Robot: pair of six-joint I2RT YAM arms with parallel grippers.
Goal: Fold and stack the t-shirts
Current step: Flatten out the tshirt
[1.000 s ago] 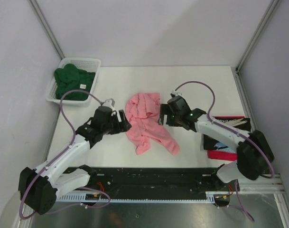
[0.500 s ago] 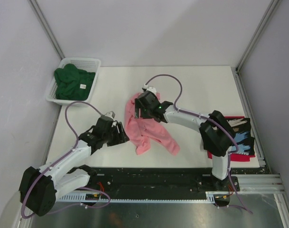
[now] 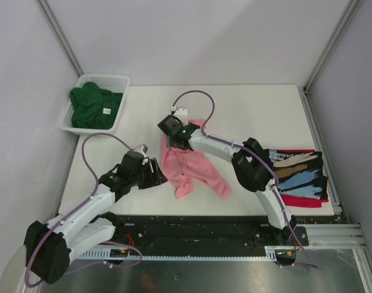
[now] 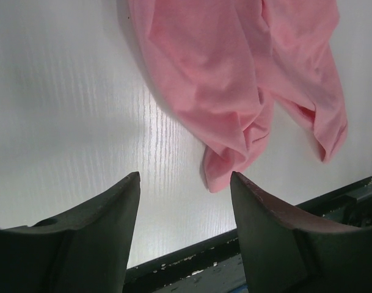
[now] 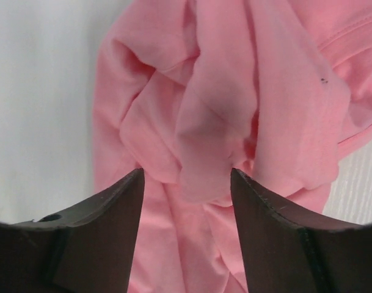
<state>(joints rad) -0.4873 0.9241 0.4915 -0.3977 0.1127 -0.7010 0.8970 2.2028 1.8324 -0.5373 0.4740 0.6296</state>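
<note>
Pink shirt (image 3: 192,170): crumpled, mid-table (image 3: 253,110). Left gripper (image 4: 184,178): jaws apart, nothing between, beside the shirt's left edge. Right gripper (image 5: 186,174): jaws apart over the shirt's bunched far end. Green shirt (image 3: 91,105): in basket (image 3: 104,77). Black printed shirt (image 3: 299,173): atop red shirt (image 3: 303,199), right.

Laboratory robot cell. Enclosed by plain white panels (image 3: 192,36) set in aluminium posts (image 3: 61,38). White table (image 3: 253,110) fitted at the near edge with a black rail (image 3: 198,227), to which arms (image 3: 82,204) are bolted. Purple cables (image 3: 195,91) left exposed.
</note>
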